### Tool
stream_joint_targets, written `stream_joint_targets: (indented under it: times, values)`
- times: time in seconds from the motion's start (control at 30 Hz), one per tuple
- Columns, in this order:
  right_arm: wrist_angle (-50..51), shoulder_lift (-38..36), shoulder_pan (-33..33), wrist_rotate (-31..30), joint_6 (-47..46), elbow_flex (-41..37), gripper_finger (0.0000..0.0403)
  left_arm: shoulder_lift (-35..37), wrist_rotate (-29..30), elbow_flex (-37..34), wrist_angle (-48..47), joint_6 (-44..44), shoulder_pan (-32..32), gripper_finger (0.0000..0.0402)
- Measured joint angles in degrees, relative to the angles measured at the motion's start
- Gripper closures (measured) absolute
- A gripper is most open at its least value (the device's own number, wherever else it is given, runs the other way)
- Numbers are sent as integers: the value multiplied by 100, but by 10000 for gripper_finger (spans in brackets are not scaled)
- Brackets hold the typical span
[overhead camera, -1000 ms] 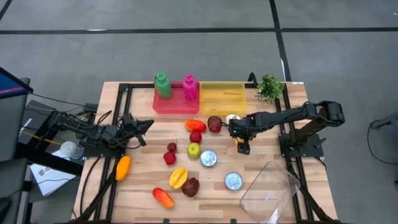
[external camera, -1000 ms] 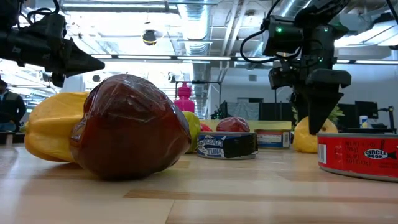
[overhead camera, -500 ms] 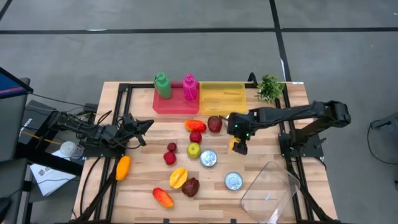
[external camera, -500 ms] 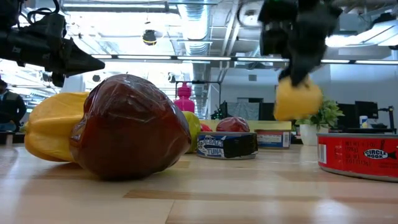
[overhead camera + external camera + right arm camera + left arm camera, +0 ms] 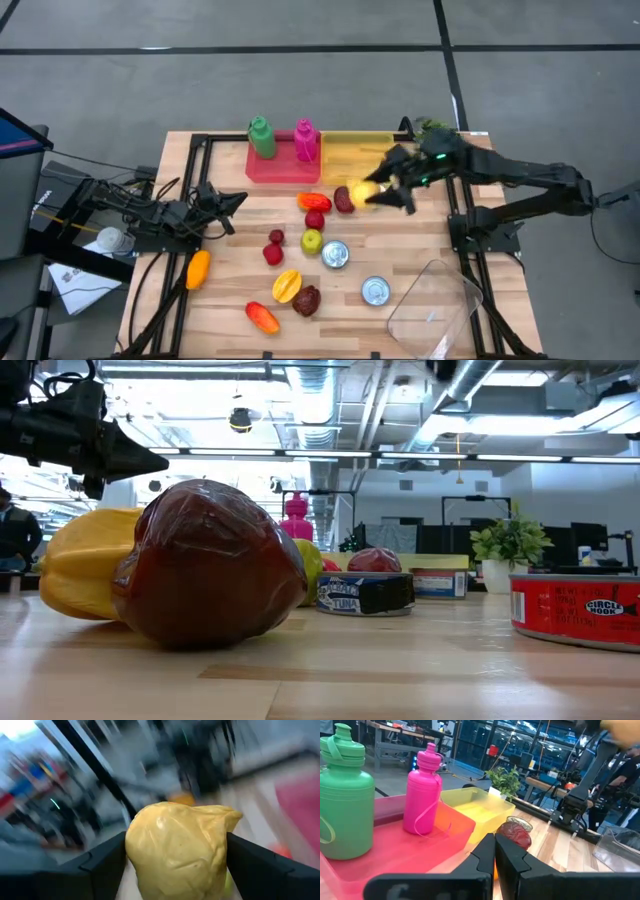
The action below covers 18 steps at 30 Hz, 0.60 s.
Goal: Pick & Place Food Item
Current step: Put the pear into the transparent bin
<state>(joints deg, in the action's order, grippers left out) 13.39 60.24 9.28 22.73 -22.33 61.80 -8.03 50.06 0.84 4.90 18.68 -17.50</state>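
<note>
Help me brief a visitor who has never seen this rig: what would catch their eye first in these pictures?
Probably the right gripper, lifted above the table's far side next to the yellow bin, clamping a yellow food item between its fingers. Next, the scatter of colourful fruit mid-table, with a dark red fruit looming large in the low view. The left gripper waits shut at the table's left edge.
</note>
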Motion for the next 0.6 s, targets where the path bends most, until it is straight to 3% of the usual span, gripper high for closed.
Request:
stream_joint_targets:
  times: [0.33, 0.6]
  values:
    - [-2638, -685, -93, -10, -425, 2, 99, 0, 1, 0, 8, 0, 0, 401]
    - [-3788, -786, -214, -13, -426, 0, 99, 0, 1, 0, 10, 0, -1, 401]
